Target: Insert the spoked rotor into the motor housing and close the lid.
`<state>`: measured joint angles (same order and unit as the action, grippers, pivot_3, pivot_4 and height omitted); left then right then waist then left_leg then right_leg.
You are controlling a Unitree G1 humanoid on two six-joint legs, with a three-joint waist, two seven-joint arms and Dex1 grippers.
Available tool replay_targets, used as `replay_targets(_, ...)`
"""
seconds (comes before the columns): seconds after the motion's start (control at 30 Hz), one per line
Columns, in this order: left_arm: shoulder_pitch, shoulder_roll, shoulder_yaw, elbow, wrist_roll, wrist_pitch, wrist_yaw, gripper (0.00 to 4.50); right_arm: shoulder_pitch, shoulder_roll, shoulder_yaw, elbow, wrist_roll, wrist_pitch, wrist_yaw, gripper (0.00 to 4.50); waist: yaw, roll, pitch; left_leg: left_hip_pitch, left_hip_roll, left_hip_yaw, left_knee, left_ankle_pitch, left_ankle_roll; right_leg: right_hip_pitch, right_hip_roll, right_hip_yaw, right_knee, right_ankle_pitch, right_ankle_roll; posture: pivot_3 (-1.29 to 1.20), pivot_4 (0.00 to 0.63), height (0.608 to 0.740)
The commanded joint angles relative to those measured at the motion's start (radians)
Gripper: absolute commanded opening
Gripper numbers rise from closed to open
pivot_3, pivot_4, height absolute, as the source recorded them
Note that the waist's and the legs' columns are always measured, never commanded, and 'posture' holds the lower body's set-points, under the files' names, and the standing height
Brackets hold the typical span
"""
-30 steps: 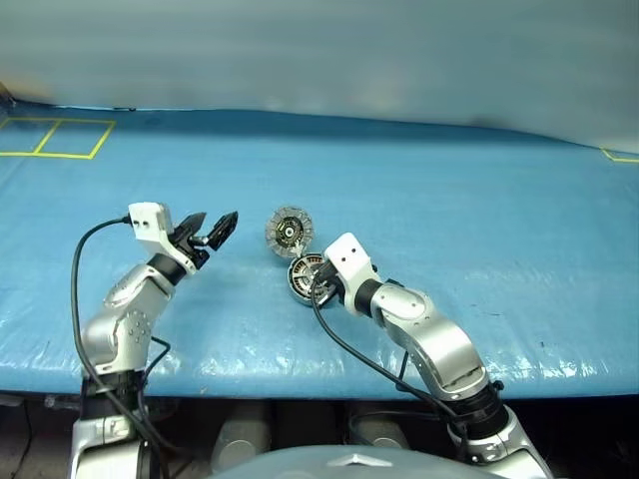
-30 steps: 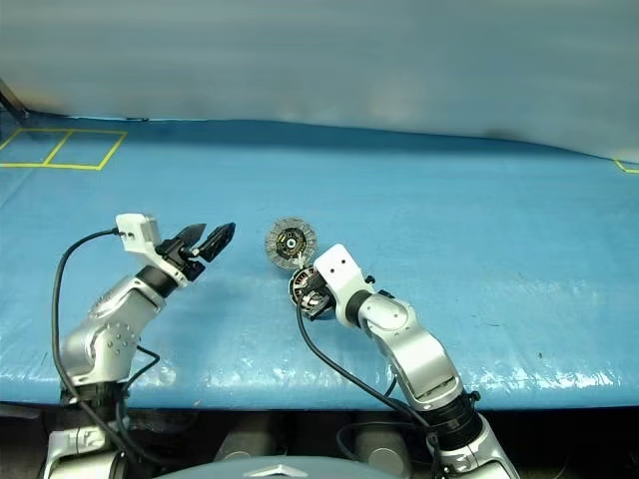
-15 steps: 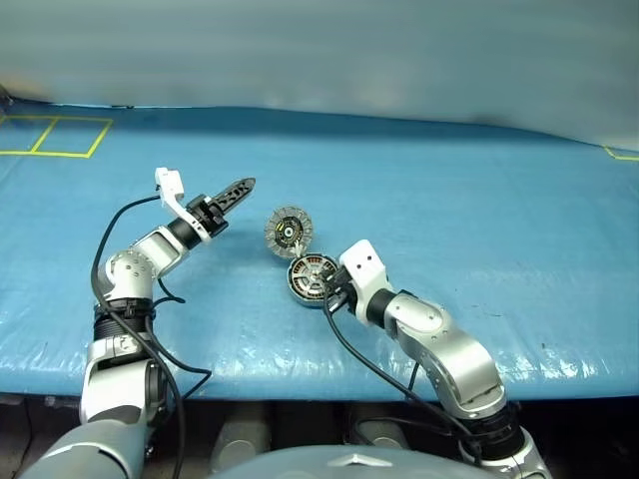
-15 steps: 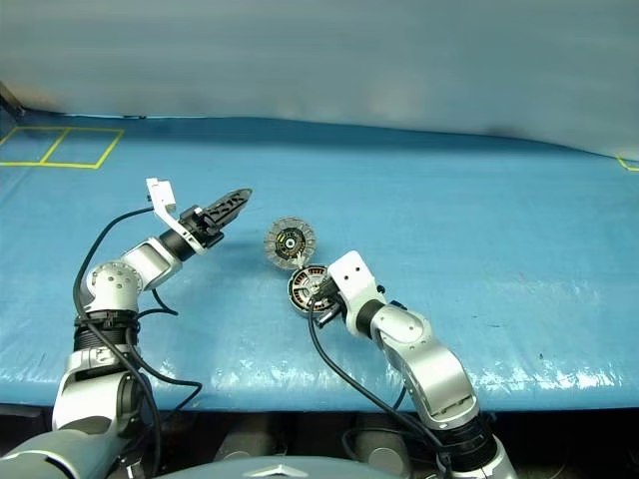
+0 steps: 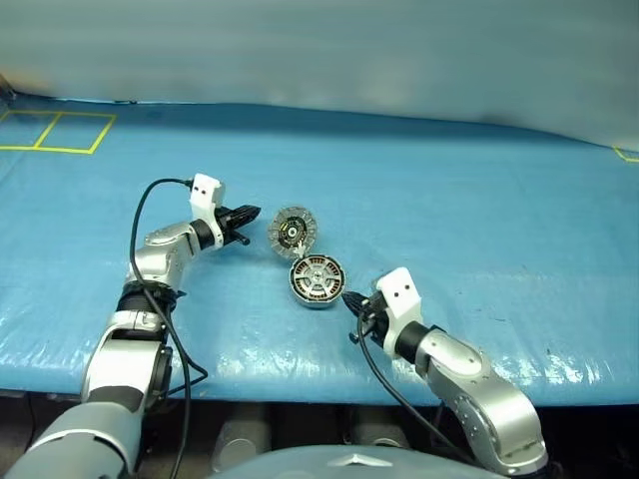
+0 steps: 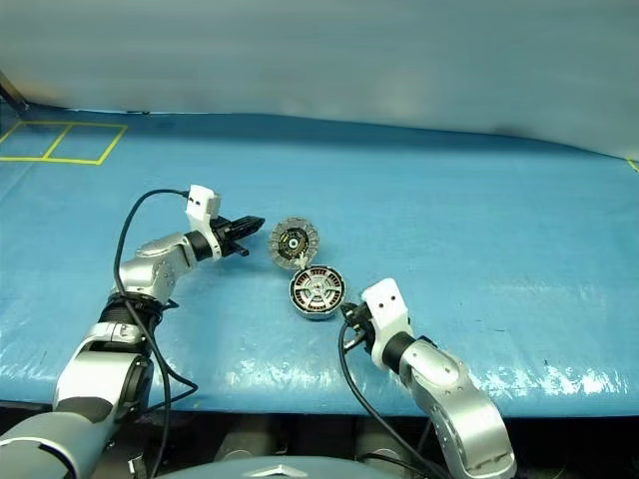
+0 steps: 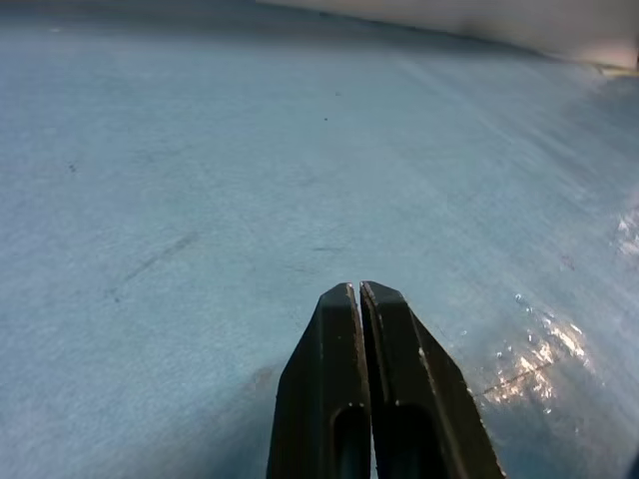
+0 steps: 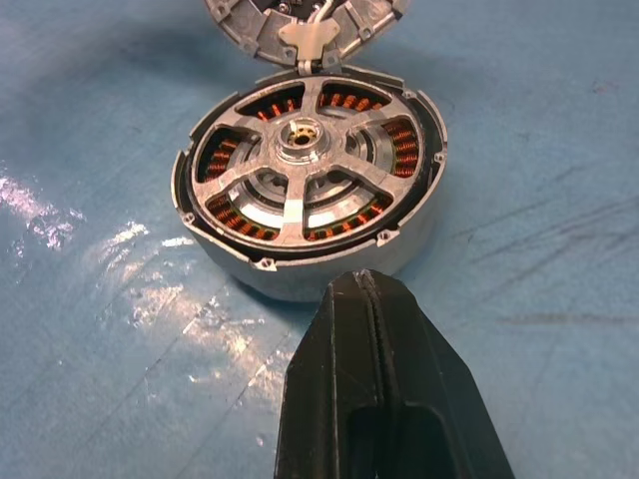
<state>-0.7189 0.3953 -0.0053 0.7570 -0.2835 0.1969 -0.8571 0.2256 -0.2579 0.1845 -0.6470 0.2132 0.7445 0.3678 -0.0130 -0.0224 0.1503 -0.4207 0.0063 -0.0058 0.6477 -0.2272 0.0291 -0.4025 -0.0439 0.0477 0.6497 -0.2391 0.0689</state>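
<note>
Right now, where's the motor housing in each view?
Left eye view: motor housing mid-table, just nearer the robot than the open lid.
Right eye view: same spot.
Right wrist view: close ahead of the shut right gripper.
Shared landmark: the lid hinged at its rim.

Motor housing (image 8: 310, 210) flat on tabletop (image 5: 479, 220), spoked rotor (image 8: 305, 165) seated inside, copper windings visible between spokes. Lid (image 5: 291, 231) open, tilted up at housing's far edge, ribbed face showing.
</note>
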Motion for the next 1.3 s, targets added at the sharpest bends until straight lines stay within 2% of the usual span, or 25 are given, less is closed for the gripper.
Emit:
replay_targets(0.03,-0.05,-0.01,-0.025,0.017,0.04,-0.097,-0.08,0.08,0.038,0.009,-0.028,-0.003,0.015,-0.046,-0.016,0.0,-0.002,0.0,0.0,0.0,0.0,0.0,0.0,0.0,0.0,0.0,0.0,0.0,-0.001,0.0,0.001,0.0,0.15,0.74)
replay_targets(0.17,-0.065,-0.01,-0.055,-0.004,0.05,-0.116,-0.206,0.08,0.082,0.013,-0.034,0.025,0.014,-0.069,-0.033,0.0,-0.002,0.0,0.0,0.0,0.0,0.0,0.0,0.0,0.001,0.001,0.0,0.0,-0.003,0.001,0.001,0.0,0.15,0.74)
replay_targets(0.37,-0.055,0.019,-0.108,-0.09,0.055,-0.031,-0.356,0.08,0.09,0.014,-0.036,0.044,0.019,-0.075,-0.042,0.0,-0.005,0.0,0.0,-0.002,0.0,0.0,0.001,-0.001,0.001,0.0,0.0,0.0,-0.003,0.001,0.001,0.0,0.15,0.74)
replay_targets(0.73,-0.023,-0.017,-0.139,-0.258,0.041,0.056,-0.401,0.08,0.045,0.019,-0.023,0.077,0.028,-0.066,-0.046,0.0,-0.001,0.0,0.0,-0.009,0.0,-0.001,0.004,0.0,0.001,-0.006,0.001,0.0,-0.001,0.002,0.003,0.0,0.15,0.74)
replay_targets(1.1,0.053,0.022,-0.296,-0.345,0.111,0.093,-0.518,0.08,0.031,0.031,-0.025,0.081,0.029,-0.067,-0.071,0.0,-0.003,0.001,0.0,-0.009,0.0,-0.001,0.007,0.0,0.001,-0.006,0.002,0.001,0.003,0.002,0.002,0.0,0.15,0.74)
replay_targets(1.2,0.065,0.03,-0.286,-0.362,0.104,0.096,-0.512,0.08,0.028,0.031,-0.027,0.063,0.025,-0.071,-0.08,0.0,-0.002,0.001,0.0,-0.009,0.001,-0.001,0.01,0.0,0.001,-0.006,0.001,0.001,0.007,0.001,0.002,0.0,0.15,0.74)
replay_targets(1.3,0.074,0.038,-0.21,-0.421,0.047,0.125,-0.473,0.08,-0.007,0.026,-0.055,0.014,0.042,-0.068,-0.08,0.0,-0.005,0.002,0.001,-0.008,0.001,-0.001,0.013,0.0,0.001,-0.006,0.002,0.001,0.01,0.0,0.0,0.0,0.15,0.74)
